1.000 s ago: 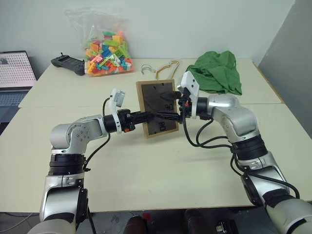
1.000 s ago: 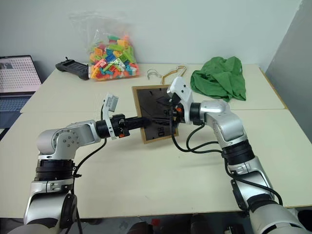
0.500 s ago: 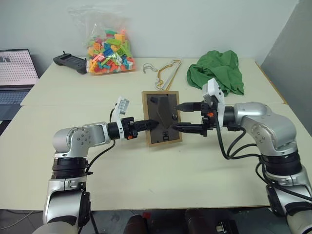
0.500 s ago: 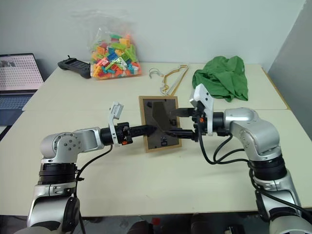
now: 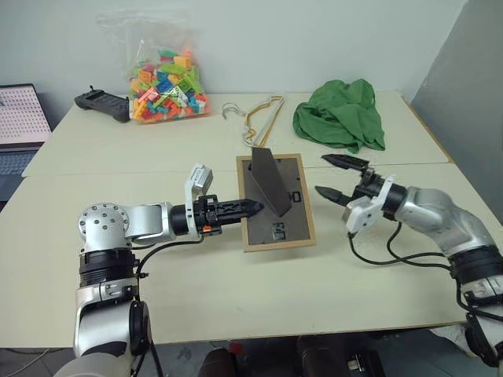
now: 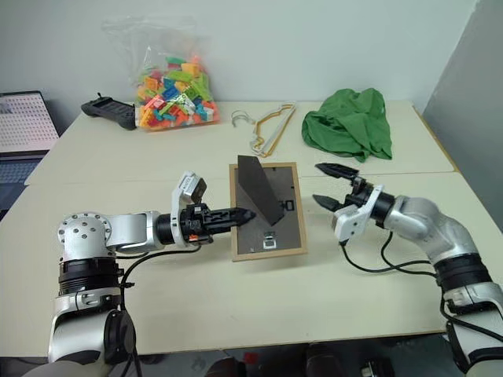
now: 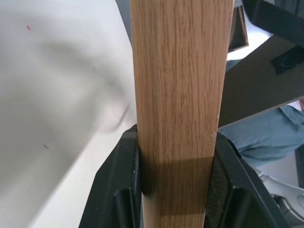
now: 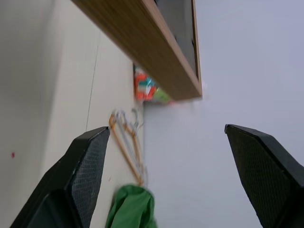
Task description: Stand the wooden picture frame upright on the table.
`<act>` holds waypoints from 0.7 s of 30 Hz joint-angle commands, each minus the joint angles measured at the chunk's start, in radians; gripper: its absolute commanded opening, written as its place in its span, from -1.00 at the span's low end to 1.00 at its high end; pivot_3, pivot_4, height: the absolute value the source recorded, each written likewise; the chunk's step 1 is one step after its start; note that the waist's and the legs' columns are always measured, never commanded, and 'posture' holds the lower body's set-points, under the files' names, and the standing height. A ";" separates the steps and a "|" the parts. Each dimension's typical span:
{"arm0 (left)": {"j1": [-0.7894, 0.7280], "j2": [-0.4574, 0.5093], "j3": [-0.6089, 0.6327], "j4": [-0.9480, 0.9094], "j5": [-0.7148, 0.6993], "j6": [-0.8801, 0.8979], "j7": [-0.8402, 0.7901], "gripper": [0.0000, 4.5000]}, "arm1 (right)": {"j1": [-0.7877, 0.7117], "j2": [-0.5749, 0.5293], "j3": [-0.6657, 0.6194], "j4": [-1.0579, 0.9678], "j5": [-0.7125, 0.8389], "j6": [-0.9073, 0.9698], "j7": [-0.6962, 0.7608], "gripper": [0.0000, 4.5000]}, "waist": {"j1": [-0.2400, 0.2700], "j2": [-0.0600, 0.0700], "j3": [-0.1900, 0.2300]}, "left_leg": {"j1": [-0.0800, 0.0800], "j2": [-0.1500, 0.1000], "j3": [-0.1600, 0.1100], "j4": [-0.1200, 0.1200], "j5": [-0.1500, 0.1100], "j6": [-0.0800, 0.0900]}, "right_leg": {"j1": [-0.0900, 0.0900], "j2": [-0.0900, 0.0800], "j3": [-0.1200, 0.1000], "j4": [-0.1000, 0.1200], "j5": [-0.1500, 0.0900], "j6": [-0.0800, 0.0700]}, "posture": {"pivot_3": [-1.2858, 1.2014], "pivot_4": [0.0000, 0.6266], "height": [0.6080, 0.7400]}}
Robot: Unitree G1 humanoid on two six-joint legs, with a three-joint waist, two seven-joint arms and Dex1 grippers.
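Showing wooden picture frame held above worktop, back panel up w/ prop stand folded out, long axis running away from robot. Left gripper pinches its left border, fingers clamped on wood. Right gripper just beside frame's right edge, fingers spread wide, empty.
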 commanded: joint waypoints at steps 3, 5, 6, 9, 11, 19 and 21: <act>0.059 -0.008 -0.030 -0.065 -0.233 -0.031 0.151 -0.41 | -0.083 0.025 0.022 0.038 -0.108 -0.104 -0.191 0.83 | 0.005 0.000 0.000 | 0.000 0.000 0.000 0.000 0.001 -0.002 | 0.001 -0.001 0.000 0.001 0.000 0.000 | 0.03 -0.52 1.00; 0.090 0.006 -0.066 -0.089 -0.317 -0.075 0.207 -0.41 | -0.086 0.024 0.033 0.042 -0.105 -0.135 -0.202 0.75 | 0.010 0.000 0.000 | 0.000 -0.001 0.000 0.000 0.001 -0.002 | 0.001 -0.002 0.000 0.000 0.000 0.000 | 0.03 -0.52 1.00; 0.101 0.014 -0.080 -0.098 -0.347 -0.095 0.227 -0.41 | -0.086 0.025 0.036 0.041 -0.098 -0.146 -0.202 0.67 | 0.012 0.000 0.000 | 0.000 -0.001 0.000 0.000 0.001 -0.002 | 0.001 -0.002 -0.001 0.000 0.000 0.000 | 0.03 -0.52 1.00; 0.129 0.047 -0.132 -0.120 -0.445 -0.160 0.285 -0.41 | -0.090 0.025 0.047 0.039 -0.097 -0.160 -0.201 0.42 | 0.015 0.000 0.000 | 0.000 -0.002 0.000 0.001 0.001 -0.002 | 0.001 -0.003 -0.001 0.001 0.000 0.000 | 0.03 -0.52 1.00; 0.144 0.071 -0.168 -0.137 -0.502 -0.198 0.312 -0.41 | -0.094 0.027 0.050 0.033 -0.110 -0.161 -0.207 0.19 | 0.014 0.000 0.000 | 0.001 -0.002 0.000 0.001 0.001 -0.002 | 0.002 -0.003 -0.001 0.001 0.000 0.000 | 0.03 -0.52 1.00; 0.172 0.117 -0.233 -0.199 -0.508 -0.281 0.315 -0.41 | -0.109 0.031 0.051 0.036 -0.090 -0.173 -0.194 -0.31 | 0.013 0.000 0.000 | 0.001 -0.002 -0.001 0.000 0.001 -0.002 | 0.002 -0.003 -0.001 0.001 0.000 0.000 | 0.03 -0.52 1.00; 0.173 0.124 -0.221 -0.195 -0.480 -0.322 0.325 -0.12 | -0.112 0.027 0.053 0.057 -0.058 -0.174 -0.173 -0.31 | 0.014 -0.001 0.000 | 0.001 -0.002 0.000 0.001 0.001 -0.002 | 0.002 -0.003 -0.001 0.001 0.000 0.000 | 0.03 -0.52 1.00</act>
